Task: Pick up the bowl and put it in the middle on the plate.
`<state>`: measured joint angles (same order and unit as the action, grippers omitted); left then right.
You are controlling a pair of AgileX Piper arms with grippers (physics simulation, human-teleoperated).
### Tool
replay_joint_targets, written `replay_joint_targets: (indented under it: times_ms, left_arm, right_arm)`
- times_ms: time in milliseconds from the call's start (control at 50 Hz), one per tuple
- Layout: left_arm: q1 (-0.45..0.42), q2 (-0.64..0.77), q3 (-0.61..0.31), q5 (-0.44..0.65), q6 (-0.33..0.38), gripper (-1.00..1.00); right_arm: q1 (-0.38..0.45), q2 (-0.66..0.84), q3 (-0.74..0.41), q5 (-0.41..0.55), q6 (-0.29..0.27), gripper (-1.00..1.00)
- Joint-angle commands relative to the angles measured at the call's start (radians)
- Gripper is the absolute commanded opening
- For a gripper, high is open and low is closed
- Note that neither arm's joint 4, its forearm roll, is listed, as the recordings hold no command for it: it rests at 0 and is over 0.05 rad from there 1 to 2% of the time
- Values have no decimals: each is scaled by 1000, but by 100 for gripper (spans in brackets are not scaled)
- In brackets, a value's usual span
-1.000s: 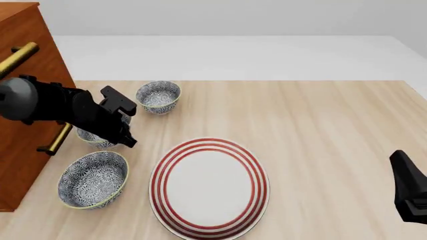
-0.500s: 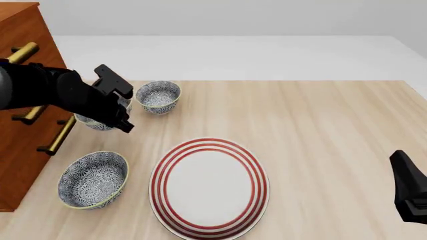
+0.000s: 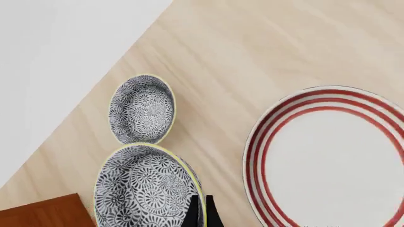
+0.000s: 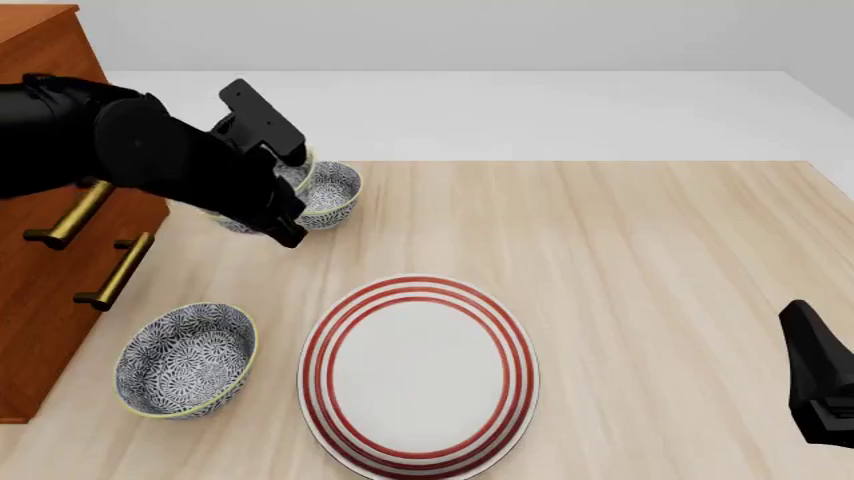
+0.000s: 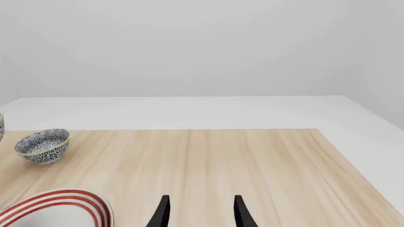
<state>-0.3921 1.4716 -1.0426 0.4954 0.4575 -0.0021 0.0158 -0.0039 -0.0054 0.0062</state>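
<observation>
Bowl [image 3: 148, 194] gripped at rim by left end effector [image 3: 199, 211], lifted | right end effector [image 5: 198, 211] released | plate [image 4: 418, 375] bare

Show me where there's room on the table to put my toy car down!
The big bare patch is the wood right of the plate, out to the right pincer. The strip behind the plate is bare too. The left side is crowded: the left pincer holds one bowl up, beside another bowl, a third bowl and the cabinet.
</observation>
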Motion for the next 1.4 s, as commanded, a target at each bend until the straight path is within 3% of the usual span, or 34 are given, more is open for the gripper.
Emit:
replay_joint_targets:
  times_ms: [20, 320, 360, 560, 1160, 1400]
  left_arm:
    - [-132, -58, -45, 58, -34, -100]
    - [-280, -83, -51, 52, -53, -100]
    - [-289, -77, -77, 66, -84, -100]
    - [-414, -53, -24, 28, -116, -100]
    - [-585, -77, 119, -11, -170, -100]
    - [-599, -71, 170, -37, -173, -100]
  right_arm:
    - [0, -3, -1, 4, 0, 100]
    - [0, -3, 0, 3, 0, 100]
    - [0, -3, 0, 3, 0, 100]
    - [0, -3, 0, 3, 0, 100]
    - [0, -3, 0, 3, 0, 100]
    - [0, -3, 0, 3, 0, 100]
